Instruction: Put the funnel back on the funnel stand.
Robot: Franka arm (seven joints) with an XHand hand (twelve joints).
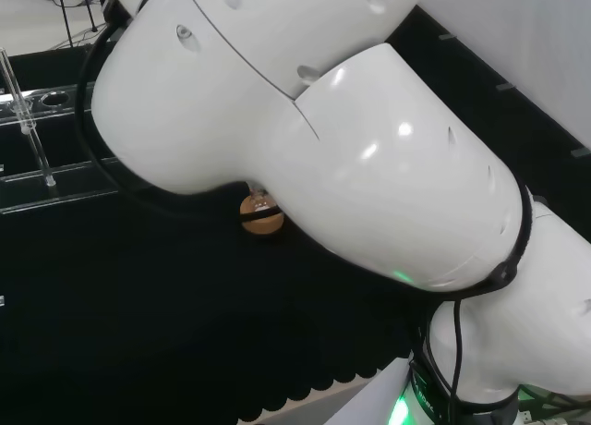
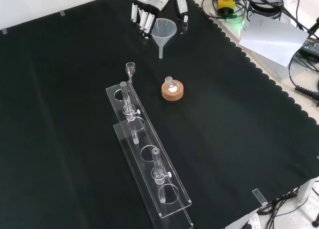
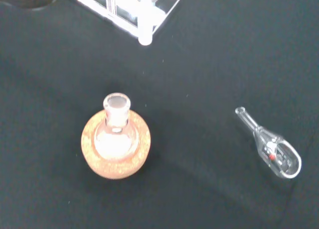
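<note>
Above the black cloth [image 2: 239, 139], the robot hand [image 2: 149, 5] holds the funnel [image 2: 164, 31].

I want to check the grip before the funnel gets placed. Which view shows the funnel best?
The front view: the funnel hangs whole, spout down, in the hand. In the head view the arm's links block that area. The wrist view looks past it at the flask.

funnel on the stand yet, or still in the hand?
Not on it. In the front view the funnel hangs upright, spout down, at the hand, far from the clear stand.
</note>
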